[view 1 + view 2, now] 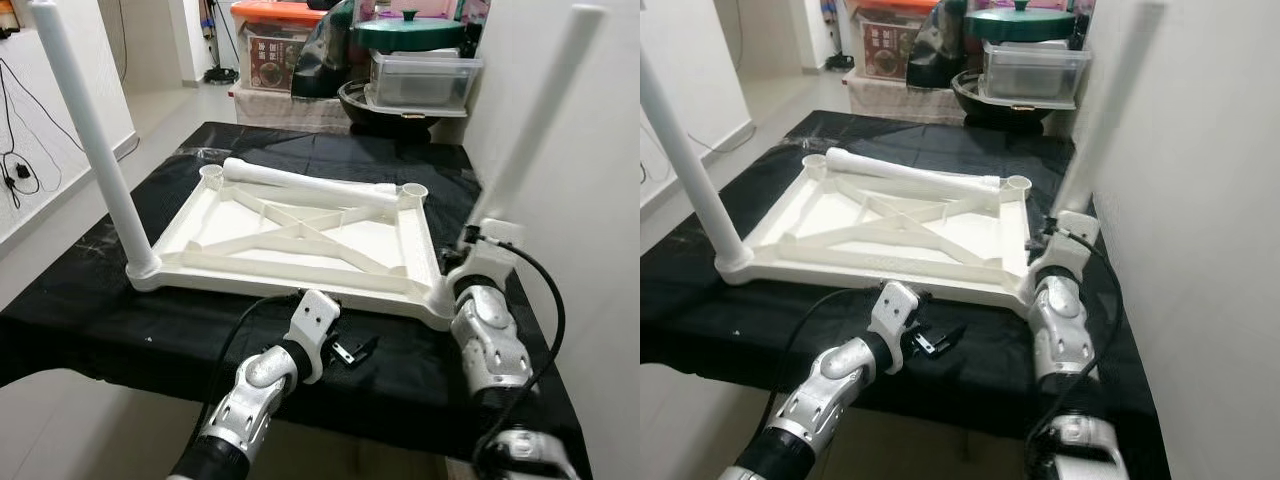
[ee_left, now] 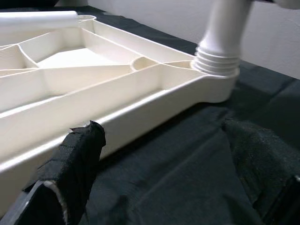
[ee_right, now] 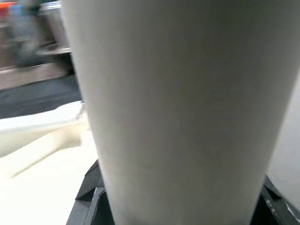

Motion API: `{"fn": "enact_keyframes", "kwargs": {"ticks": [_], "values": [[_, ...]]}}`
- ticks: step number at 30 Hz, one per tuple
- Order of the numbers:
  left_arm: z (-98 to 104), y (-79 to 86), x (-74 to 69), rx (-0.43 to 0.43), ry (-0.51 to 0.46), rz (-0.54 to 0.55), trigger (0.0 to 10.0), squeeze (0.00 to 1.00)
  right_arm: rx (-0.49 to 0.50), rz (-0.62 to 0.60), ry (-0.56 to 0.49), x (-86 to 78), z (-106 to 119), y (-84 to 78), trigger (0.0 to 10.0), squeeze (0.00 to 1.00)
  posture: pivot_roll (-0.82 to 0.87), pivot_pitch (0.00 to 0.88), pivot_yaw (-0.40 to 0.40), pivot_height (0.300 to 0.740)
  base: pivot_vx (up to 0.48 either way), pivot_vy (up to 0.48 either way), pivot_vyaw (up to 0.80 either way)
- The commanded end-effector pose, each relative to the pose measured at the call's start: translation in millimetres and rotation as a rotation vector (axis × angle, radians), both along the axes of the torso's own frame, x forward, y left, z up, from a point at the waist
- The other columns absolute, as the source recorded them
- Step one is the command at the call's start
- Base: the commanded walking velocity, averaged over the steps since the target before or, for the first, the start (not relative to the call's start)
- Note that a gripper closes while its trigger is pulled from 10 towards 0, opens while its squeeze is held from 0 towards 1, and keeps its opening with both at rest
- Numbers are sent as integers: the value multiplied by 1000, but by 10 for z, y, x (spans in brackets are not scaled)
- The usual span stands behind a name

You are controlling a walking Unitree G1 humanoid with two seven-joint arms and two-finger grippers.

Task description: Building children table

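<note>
White plastic tabletop [image 1: 300,235] lies upside down, ribs up, mid on the black-clothed table [image 1: 100,320], nearer its right edge. One leg [image 1: 95,140] stands upright in the tabletop's near left corner socket. A second leg [image 1: 535,125] stands at the near right corner, threaded end at the socket. A loose leg [image 1: 310,183] lies across the far edge of the tabletop, between the two open far sockets.

Right gripper [image 3: 178,206] is at the near right leg, low down by the socket; its black fingers [image 3: 89,197] show on either side of the leg, pinching it, leg very close to the wrist camera and blurred. Right arm runs up along the table's right edge, beside the white wall [image 1: 590,230].

Left gripper [image 1: 352,350] hovers over the cloth just in front of the tabletop's near edge, fingers [image 2: 75,168] spread apart, holding nothing; one finger sits close to the tabletop's rim.

Behind the table's far edge: an orange-lidded box [image 1: 275,45] with a label too small to read, a clear bin [image 1: 420,80], a green lidded pot [image 1: 408,30] on top, a black bowl [image 1: 375,105]. Cables [image 1: 15,150] hang on the left wall.
</note>
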State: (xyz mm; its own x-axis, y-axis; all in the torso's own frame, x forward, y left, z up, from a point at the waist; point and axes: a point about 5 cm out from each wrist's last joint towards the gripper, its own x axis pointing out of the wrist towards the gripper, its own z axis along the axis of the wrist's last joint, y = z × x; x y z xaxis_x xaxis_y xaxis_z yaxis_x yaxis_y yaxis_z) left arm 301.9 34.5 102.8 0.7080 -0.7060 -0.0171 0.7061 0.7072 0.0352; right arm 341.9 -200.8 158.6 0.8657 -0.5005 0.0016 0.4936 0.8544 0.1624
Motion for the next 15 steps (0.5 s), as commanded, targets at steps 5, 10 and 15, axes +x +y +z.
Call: {"fn": "enact_keyframes", "kwargs": {"ticks": [5,10,15], "values": [[-41,1,-1,10,16,-2,10000,0,82,-84,87,-20,-229,60,10000,0,70,0,-58,740,0,0,0],[-33,6,3,10,14,-1,10000,0,16,90,2,38,-183,188,10000,1000,87,0,-61,740,0,0,0],[-31,-1,-3,9,13,0,10000,0,27,268,-42,21,-205,166,10000,0,100,0,-65,740,0,0,0]]}}
